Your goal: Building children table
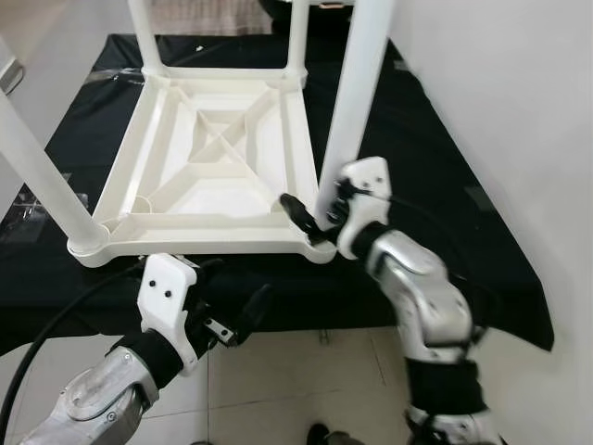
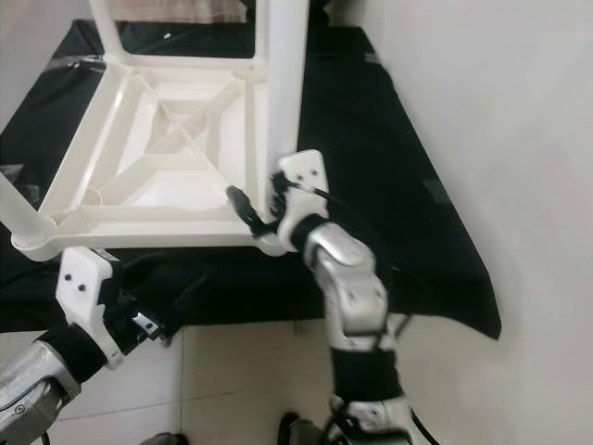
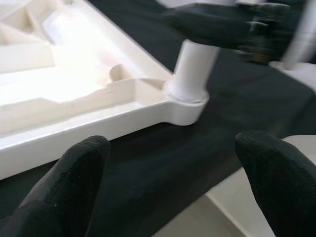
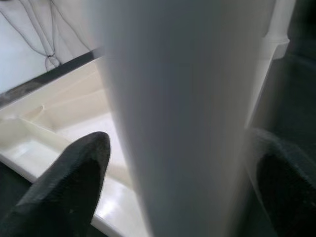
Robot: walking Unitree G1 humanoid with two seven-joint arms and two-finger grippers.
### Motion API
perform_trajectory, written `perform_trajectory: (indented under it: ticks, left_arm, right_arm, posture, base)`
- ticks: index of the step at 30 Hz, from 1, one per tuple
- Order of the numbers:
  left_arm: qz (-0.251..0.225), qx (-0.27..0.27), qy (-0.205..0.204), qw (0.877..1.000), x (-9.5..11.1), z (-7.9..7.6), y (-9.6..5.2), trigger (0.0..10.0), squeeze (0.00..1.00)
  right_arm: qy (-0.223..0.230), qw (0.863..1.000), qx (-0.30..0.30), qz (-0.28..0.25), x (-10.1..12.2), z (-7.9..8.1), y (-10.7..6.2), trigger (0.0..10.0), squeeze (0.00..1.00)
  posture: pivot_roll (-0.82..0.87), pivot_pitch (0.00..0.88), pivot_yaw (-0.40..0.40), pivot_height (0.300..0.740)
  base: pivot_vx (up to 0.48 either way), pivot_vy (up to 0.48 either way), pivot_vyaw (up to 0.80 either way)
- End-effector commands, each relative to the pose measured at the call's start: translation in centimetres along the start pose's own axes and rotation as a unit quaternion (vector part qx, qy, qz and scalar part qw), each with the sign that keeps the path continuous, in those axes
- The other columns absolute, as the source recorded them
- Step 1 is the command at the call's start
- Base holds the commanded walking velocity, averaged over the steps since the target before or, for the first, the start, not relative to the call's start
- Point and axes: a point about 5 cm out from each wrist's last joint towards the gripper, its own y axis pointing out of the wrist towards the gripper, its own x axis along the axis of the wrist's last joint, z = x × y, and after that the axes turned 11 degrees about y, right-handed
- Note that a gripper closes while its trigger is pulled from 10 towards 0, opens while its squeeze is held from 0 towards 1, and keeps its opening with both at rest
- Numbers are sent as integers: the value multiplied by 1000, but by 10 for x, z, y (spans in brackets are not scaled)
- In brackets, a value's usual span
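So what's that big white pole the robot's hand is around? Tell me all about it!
It is a table leg: a smooth white tube that looks plastic, standing upright in the near right corner socket of the upside-down white table top, which lies on a black cloth. The right gripper has its black fingers on either side of it, low down.

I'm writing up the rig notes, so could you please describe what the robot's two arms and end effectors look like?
Both arms are silver metal with black joint sections. Each wrist carries a white plastic housing with small dark screw holes. The left end effector and right end effector have long black fingers. A black cable runs along the left arm.
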Motion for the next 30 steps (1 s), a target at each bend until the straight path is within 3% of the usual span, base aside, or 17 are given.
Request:
perform_trajectory:
  ticks: [1, 6, 7, 8, 11, 12, 14, 15, 18, 19, 20, 30]
  left_arm:
    - [10, 9, 2, 1000, -5, 0, 0, 10000, 0]
    - [39, 62, -9, 997, -21, 9, -2, 10000, 0]
    - [39, 62, -9, 997, -21, 9, -2, 10000, 0]
    - [52, 74, -11, 996, -30, 10, -3, 10000, 0]
    - [62, 81, -12, 995, -35, 11, -4, 10000, 0]
    - [72, 91, -13, 993, -43, 13, -3, 10000, 0]
    - [78, 97, -13, 992, -47, 14, -3, 10000, 0]
    - [82, 107, -13, 991, -51, 16, -3, 10000, 0]
    - [87, 118, -12, 989, -56, 17, -3, 10000, 0]
    - [111, 142, -2, 984, -64, 16, -5, 10000, 0]
    - [120, 149, 2, 981, -67, 16, -5, 10000, 0]
    - [121, 132, 14, 984, -74, -5, -1, 10000, 0]
  right_arm:
    - [-2, 1000, 13, 3, -4, -1, -10, 10000, 1000]
    - [0, 999, 2, 53, -28, -9, -46, 10000, 1000]
    - [0, 999, 2, 53, -28, -9, -46, 10000, 1000]
    - [-2, 997, -30, 70, -37, -17, -58, 10000, 1000]
    - [-3, 995, -52, 82, -43, -23, -66, 10000, 1000]
    - [2, 992, -95, 81, -48, -31, -77, 10000, 996]
    - [7, 989, -123, 78, -50, -35, -84, 10000, 996]
    - [12, 989, -128, 73, -52, -32, -88, 10000, 67]
    - [18, 990, -124, 69, -53, -26, -91, 10000, 0]
    - [23, 992, -105, 62, -56, -14, -88, 10000, 0]
    - [25, 993, -104, 59, -57, -11, -85, 10000, 0]
    - [20, 994, -99, 34, -56, -5, -70, 10000, 0]
  posture:
    - [106, 230, -84, 740]
    - [75, 225, -77, 740]
    - [75, 225, -77, 740]
    - [70, 219, -72, 740]
    - [68, 216, -71, 740]
    - [58, 209, -59, 740]
    - [56, 205, -57, 740]
    - [46, 198, -49, 740]
    - [45, 195, -45, 740]
    - [58, 180, -42, 740]
    - [60, 177, -42, 740]
    - [75, 139, -45, 740]
  base:
    - [0, 0, 0]
    - [0, 0, 0]
    - [0, 0, 0]
    - [0, 0, 0]
    - [0, 0, 0]
    - [0, 0, 0]
    - [0, 0, 0]
    - [0, 0, 0]
    - [0, 0, 0]
    - [0, 454, 0]
    - [0, 454, 0]
    - [0, 464, 0]
